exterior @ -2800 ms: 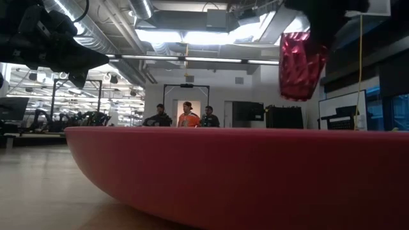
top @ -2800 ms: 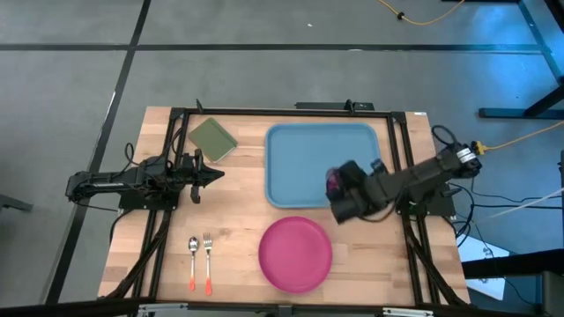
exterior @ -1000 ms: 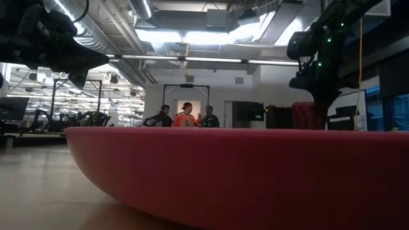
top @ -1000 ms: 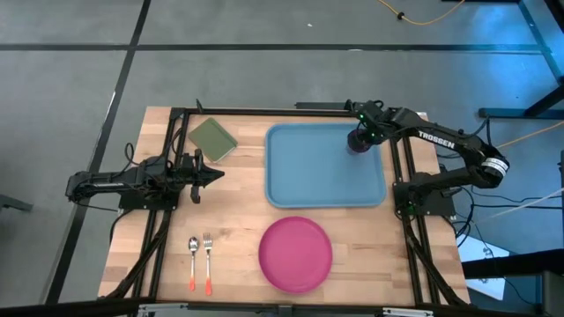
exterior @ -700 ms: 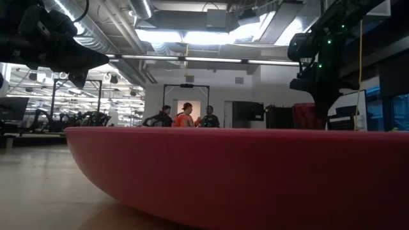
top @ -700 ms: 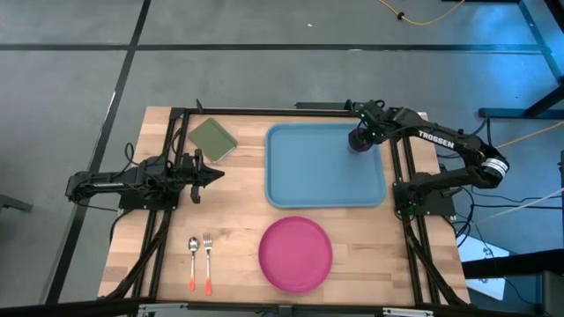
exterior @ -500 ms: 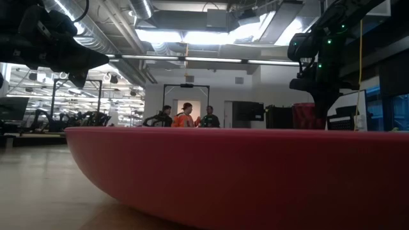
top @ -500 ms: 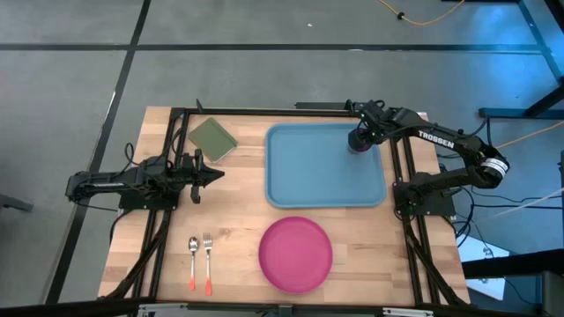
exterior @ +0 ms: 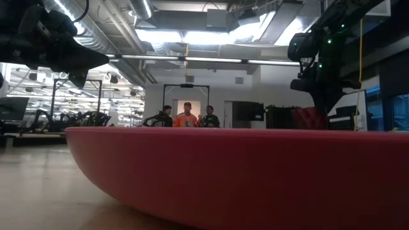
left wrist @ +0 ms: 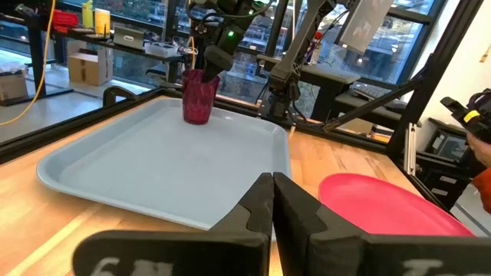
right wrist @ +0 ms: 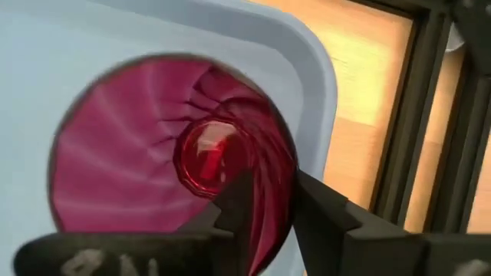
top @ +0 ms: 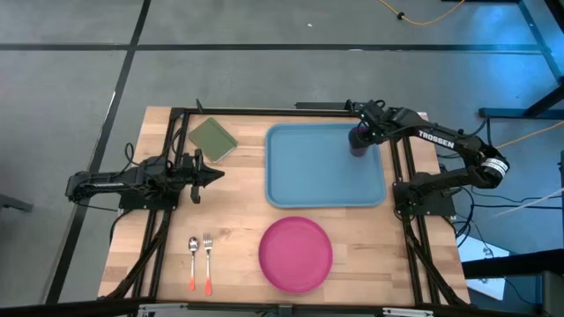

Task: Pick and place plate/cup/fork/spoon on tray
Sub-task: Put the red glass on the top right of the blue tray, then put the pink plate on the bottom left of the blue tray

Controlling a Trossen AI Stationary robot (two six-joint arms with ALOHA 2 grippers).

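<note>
We take the tray (top: 326,165) as our landmark. The step in hand looks to us like setting down the cup (top: 357,141), which stands upright inside the tray's far right corner, close to the rim. The right gripper (top: 363,137) is directly over it, and the right wrist view shows its fingers (right wrist: 247,201) straddling the cup's wall, one inside the bowl and one outside, far enough apart that we judge the cup is being freed rather than pinched. The next move, as we read it, calls for spreading those fingers further and lifting straight up so the rim is not dragged and the cup does not tip. The plate (top: 295,254) lies on the table just in front of the tray's near edge; the fork (top: 208,261) and spoon (top: 193,261) lie side by side well off to the tray's near left, and none of these is on the tray yet. The left gripper (top: 214,174) waits to the left of the tray, fingers pressed together and empty, beside a green pad (top: 212,138). The left wrist view shows the cup's base resting on the tray floor, which the overhead view cannot confirm; the low view is mostly filled by the plate's side, which hides the tray.
</note>
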